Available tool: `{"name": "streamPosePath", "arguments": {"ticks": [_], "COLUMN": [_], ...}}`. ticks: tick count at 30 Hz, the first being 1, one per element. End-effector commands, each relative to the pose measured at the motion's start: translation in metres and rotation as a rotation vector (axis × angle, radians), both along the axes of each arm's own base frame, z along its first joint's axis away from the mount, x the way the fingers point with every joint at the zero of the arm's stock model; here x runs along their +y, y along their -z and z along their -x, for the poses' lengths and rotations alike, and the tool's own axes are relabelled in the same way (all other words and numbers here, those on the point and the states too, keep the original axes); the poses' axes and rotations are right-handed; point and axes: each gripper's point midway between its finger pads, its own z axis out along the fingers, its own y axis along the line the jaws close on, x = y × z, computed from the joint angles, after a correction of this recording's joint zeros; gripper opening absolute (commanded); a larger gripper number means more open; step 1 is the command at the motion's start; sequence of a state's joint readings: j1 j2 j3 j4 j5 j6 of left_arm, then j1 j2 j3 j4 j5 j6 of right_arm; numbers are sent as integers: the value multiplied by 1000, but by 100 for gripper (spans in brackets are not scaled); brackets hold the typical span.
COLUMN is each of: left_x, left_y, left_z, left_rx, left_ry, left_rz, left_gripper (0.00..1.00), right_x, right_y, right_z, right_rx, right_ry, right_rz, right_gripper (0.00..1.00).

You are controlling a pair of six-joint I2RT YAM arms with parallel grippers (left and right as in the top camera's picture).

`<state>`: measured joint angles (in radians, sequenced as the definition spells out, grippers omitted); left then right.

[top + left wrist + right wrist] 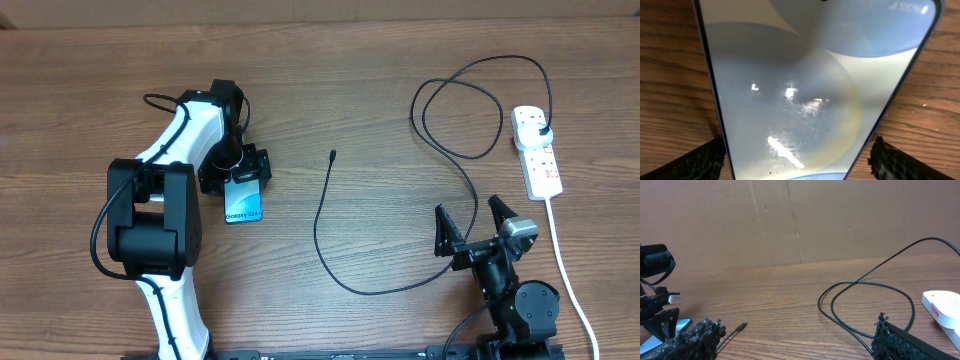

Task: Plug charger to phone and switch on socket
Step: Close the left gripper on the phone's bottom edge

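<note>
You seem to be settling the phone (244, 203) on the counter (380, 80); left tool (238, 175) straddles it, jaws wide, grip uncertain. Right tool (468, 208) gapes empty; next it must pinch the charger (318, 225) tip precisely.

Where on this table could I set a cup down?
Bare wood lies between the phone and the charger cable, and in the far-left corner. The right side is crowded: cable loops, the socket, the right end effector.
</note>
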<state>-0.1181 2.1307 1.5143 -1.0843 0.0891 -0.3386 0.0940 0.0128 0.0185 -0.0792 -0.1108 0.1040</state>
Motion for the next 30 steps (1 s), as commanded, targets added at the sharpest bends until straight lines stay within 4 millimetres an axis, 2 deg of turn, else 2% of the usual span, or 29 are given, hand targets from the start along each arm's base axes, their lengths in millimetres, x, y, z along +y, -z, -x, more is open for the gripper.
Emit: {"name": "streamPosePath", "arguments": {"ticks": [1, 8, 15, 21, 26, 30], "left_x": [1, -5, -5, -5, -7, -11], "left_y": [18, 29, 44, 44, 41, 30], "left_z": [5, 7, 21, 22, 21, 16], "left_rx": [32, 13, 35, 38, 38, 47], "left_ry": [17, 47, 54, 53, 52, 46], "left_rz": [-25, -21, -23, -19, -12, 7], "left_gripper": [93, 92, 87, 79, 77, 77], "right_x": [0, 0, 0, 0, 0, 0], "right_y": [2, 2, 2, 2, 2, 2], "right_z": [0, 0, 0, 0, 0, 0], "right_rx": [-4, -4, -4, -4, -4, -4], "right_ry": [5, 5, 5, 6, 5, 5], "right_rz": [1, 1, 1, 1, 1, 1], "right_gripper": [100, 100, 100, 100, 100, 100]}}
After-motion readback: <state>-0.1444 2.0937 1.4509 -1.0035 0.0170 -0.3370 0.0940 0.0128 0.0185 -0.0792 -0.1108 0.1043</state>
